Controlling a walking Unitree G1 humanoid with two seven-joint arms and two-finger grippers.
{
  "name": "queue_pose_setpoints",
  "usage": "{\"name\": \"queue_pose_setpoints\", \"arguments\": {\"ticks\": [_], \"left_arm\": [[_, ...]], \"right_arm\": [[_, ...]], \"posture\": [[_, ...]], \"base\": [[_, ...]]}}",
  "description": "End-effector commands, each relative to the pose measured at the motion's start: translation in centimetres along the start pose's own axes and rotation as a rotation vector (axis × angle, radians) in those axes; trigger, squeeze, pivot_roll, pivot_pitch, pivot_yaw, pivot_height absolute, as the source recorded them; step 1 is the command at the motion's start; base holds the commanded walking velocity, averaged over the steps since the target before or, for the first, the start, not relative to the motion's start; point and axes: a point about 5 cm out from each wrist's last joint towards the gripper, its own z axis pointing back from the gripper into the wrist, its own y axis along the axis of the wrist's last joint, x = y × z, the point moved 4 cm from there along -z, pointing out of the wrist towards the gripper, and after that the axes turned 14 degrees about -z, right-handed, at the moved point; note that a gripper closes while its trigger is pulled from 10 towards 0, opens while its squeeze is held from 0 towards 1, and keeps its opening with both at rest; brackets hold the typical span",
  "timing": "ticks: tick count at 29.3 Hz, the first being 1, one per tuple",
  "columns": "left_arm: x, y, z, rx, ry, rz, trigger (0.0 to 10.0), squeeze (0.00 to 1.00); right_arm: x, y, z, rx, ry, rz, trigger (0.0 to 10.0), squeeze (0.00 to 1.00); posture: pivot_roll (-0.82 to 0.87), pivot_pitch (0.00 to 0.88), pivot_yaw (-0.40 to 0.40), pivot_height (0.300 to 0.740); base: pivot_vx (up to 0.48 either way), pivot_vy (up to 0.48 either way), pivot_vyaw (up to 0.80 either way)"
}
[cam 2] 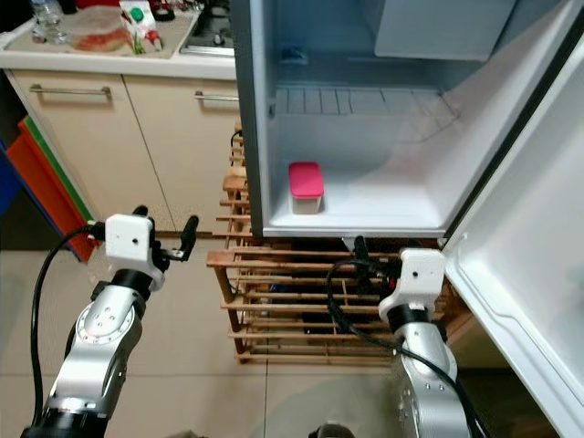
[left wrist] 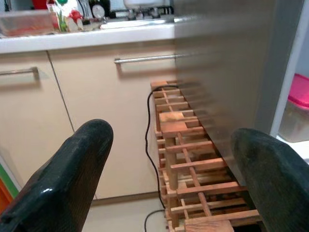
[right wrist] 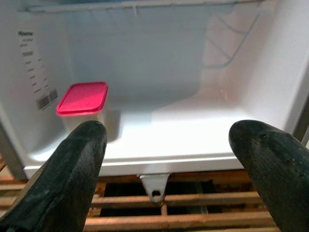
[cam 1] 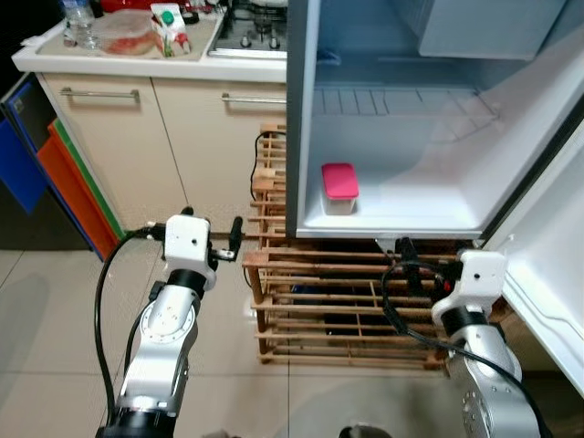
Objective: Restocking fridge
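fridge [cam 1: 401, 137] door's open, upper right | pink-lidded tub [cam 1: 339, 188] on its floor, frame centre | your left end effector [left wrist: 169, 159] and right end effector [right wrist: 169, 154] both spread, nothing held, low in frame

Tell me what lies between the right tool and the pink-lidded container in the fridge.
Only bare white fridge floor lies between the open right tool and the pink-lidded clear plastic container, seen in the right wrist view.
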Motion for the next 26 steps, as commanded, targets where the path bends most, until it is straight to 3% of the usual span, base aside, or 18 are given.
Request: {"name": "queue_pose_setpoints", "arguments": {"ticks": [1,23,26], "left_arm": [[0.2,-0.2,-0.6,-0.018,-0.023,-0.009,10.0,0.0],[0.5,1.0,-2.7,0.01,-0.061,-0.04,10.0,0.0],[0.7,0.9,-3.0,0.009,-0.068,-0.027,10.0,0.0]], "right_arm": [[0.1,-0.5,-0.2,-0.006,-0.014,-0.003,10.0,0.0],[-0.3,-1.6,0.4,-0.02,-0.024,0.001,10.0,0.0],[-0.5,-1.7,0.5,-0.021,-0.008,0.016,10.0,0.0]], "posture": [[-0.07,0.0,0.007,0.74],[-0.11,0.0,0.053,0.74],[-0.12,0.0,0.056,0.74]], "base": [[0.0,0.0,0.0],[-0.295,0.0,0.0],[0.0,0.0,0.0]]}}
